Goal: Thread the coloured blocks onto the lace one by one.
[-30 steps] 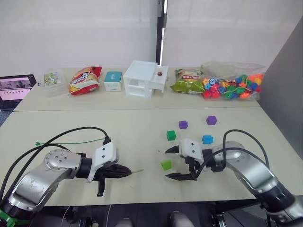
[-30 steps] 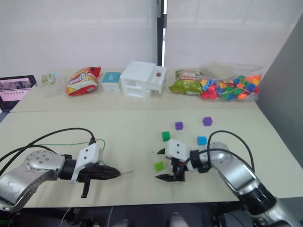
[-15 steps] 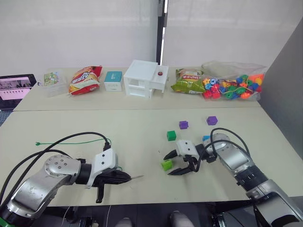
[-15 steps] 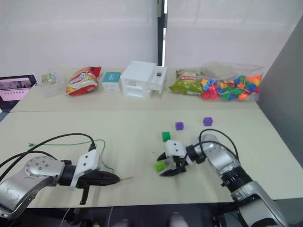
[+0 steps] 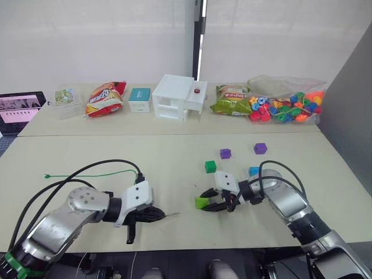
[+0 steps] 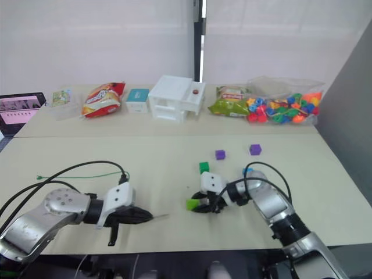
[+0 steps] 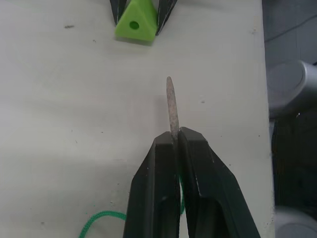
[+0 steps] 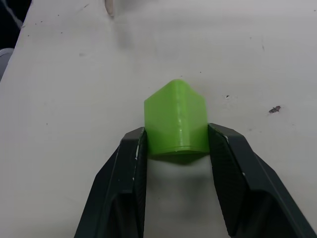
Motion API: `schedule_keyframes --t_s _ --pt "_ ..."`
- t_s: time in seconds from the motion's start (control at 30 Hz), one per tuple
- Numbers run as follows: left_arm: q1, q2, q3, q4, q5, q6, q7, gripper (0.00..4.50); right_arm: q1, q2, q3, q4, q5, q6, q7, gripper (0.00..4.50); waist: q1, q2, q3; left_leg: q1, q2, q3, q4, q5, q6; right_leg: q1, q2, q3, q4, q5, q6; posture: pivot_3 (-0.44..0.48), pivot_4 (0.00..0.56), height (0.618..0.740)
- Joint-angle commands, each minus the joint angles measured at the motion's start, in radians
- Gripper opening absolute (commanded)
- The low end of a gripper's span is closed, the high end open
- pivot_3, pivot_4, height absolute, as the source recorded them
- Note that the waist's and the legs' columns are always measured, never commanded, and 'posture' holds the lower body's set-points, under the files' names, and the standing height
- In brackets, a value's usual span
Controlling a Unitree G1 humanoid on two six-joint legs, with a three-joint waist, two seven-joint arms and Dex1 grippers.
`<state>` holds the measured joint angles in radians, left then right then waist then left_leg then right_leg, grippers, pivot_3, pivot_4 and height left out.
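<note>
Lace (image 5: 87, 172): lies on the table (image 5: 174, 165) at the robot's left, its stiff grey tip (image 7: 172, 106) clamped in the left pincer (image 7: 176, 141) and pointing toward the lime green block (image 8: 176, 121). Right pincer (image 8: 176, 144) is clenched on that block, near the table's front edge. Remaining blocks sit just behind: dark green block (image 5: 210, 167), blue block (image 5: 254, 171), two purple blocks (image 5: 225, 153).

Left gripper (image 7: 174, 144) clamped; right gripper (image 8: 177, 144) likewise clamped
</note>
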<state>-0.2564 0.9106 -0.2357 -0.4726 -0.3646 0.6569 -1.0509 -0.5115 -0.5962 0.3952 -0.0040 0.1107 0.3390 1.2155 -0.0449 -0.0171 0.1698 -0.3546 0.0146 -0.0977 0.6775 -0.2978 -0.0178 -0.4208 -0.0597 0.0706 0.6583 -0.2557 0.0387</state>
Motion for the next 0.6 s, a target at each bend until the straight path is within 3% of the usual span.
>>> schedule_keyframes --t_s 0.03,0.23,0.6 --pt "-0.073 -0.026 -0.051 0.025 0.02 0.042 -0.007 0.0 0.013 -0.008 0.028 -0.06 -0.037 0.061 -0.027 1.31 -0.002 0.0 0.0 0.0 0.0 0.0 0.0 0.0 0.0 0.0 0.0 0.0 0.0 0.0 0.0 0.0 0.15 0.74" --pt "-0.218 -0.08 -0.137 0.083 0.048 0.094 -0.027 0.0 0.027 -0.039 0.065 -0.12 -0.06 0.094 -0.007 1.31 0.002 0.0 0.0 0.0 0.0 0.0 0.001 0.0 0.0 0.001 0.0 0.0 0.0 0.0 0.0 0.0 0.15 0.74" --pt "-0.306 -0.115 -0.173 0.081 0.043 0.149 -0.05 0.0 0.018 -0.033 0.082 -0.144 -0.072 0.115 -0.014 1.31 -0.001 -0.001 0.0 0.0 0.0 -0.001 0.001 0.0 0.0 0.001 0.0 0.0 0.0 0.0 0.0 0.0 0.15 0.74"
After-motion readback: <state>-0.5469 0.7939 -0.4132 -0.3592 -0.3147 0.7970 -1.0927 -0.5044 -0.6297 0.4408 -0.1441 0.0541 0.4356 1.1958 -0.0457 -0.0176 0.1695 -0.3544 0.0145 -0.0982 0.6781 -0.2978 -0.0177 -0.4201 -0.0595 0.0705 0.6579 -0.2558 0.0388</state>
